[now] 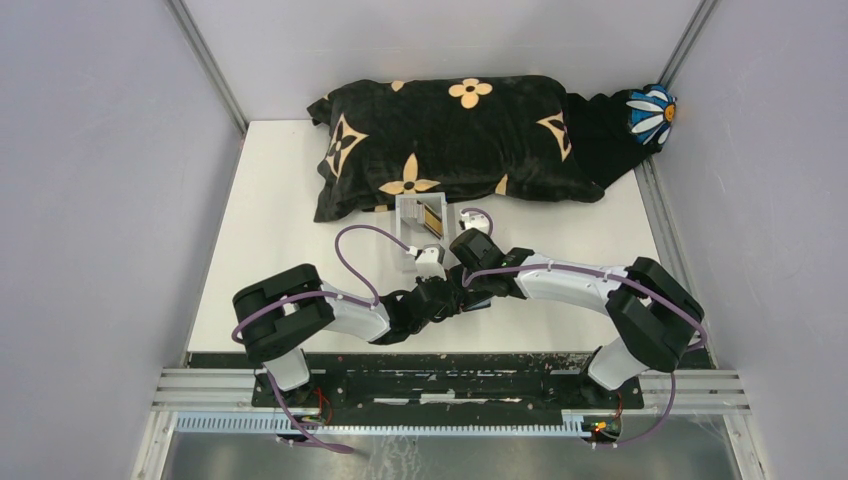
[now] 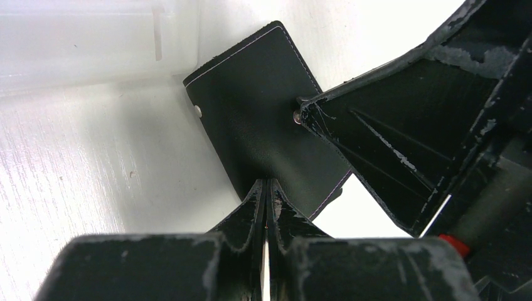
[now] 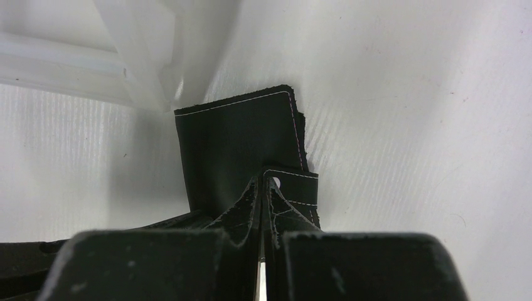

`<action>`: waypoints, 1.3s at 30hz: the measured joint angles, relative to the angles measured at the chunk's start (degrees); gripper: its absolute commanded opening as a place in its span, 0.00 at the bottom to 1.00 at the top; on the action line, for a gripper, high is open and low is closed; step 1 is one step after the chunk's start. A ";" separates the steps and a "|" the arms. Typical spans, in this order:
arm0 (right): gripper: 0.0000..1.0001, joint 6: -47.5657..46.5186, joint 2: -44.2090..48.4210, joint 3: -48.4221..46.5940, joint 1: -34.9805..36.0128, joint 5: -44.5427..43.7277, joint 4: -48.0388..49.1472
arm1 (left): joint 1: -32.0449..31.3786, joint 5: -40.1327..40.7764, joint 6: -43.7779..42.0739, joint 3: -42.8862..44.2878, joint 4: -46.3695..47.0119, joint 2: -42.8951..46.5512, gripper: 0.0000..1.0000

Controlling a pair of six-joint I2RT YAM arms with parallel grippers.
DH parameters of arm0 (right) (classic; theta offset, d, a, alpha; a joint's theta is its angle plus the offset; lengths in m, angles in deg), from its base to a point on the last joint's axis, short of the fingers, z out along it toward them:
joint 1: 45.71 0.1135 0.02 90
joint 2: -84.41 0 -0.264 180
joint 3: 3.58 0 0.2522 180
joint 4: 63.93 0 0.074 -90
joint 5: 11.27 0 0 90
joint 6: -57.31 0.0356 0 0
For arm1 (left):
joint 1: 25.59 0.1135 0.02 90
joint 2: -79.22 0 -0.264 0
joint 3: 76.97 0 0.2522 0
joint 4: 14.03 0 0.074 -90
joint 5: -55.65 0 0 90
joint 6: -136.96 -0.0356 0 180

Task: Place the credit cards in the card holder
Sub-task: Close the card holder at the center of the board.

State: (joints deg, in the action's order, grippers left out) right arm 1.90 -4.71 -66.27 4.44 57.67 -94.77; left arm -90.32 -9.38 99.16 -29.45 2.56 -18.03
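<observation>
Far left: bare white table (image 1: 280,200), smooth and matte. A purple cable (image 1: 355,250) loops over the white-shelled L arm.

The left gripper (image 2: 266,184) has matte black fingers, scuffed grey at the edges, tapering to a wedge. They're pressed tight together, pinching the near edge of the card holder (image 2: 257,125).

The holder is a flat black rectangle, leather-like w/ fine grain, rounded corners and white stitching round the border. A small metal snap stud (image 2: 198,111) sits at its L edge. It hangs betw both tools at table centre, just in front of the clear box; can't tell if it touches the tabletop.

Centre: a clear acrylic box (image 1: 408,232), rigid, straight-walled and see-thru. The credit cards (image 1: 432,218) stand in it on edge; a whitish-grey row, a gold-tan and a dark strip show.

The right gripper (image 3: 262,180) has the same black, worn fingers. They're clamped fully together on a short stitched tab of the holder, w/ a round snap hole right at the tips.

Back: a soft black pillow (image 1: 450,150), plump, w/ tan flower and star prints. At far R lies a blue-white daisy patch (image 1: 652,112).
</observation>
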 measured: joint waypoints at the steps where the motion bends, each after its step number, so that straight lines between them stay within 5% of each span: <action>1: 0.01 0.00 -0.04 0.00 0.00 0.02 0.11 | 0.00 0.00 0.00 0.00 0.00 0.00 0.06; 39: 0.01 4.61 2.75 7.15 0.44 -0.02 8.61 | 0.15 -0.09 0.00 0.00 1.09 -0.59 0.06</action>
State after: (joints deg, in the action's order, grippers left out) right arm 6.52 -1.96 -59.12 4.87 57.65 -86.16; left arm -90.17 -9.47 99.16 -29.45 3.65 -18.62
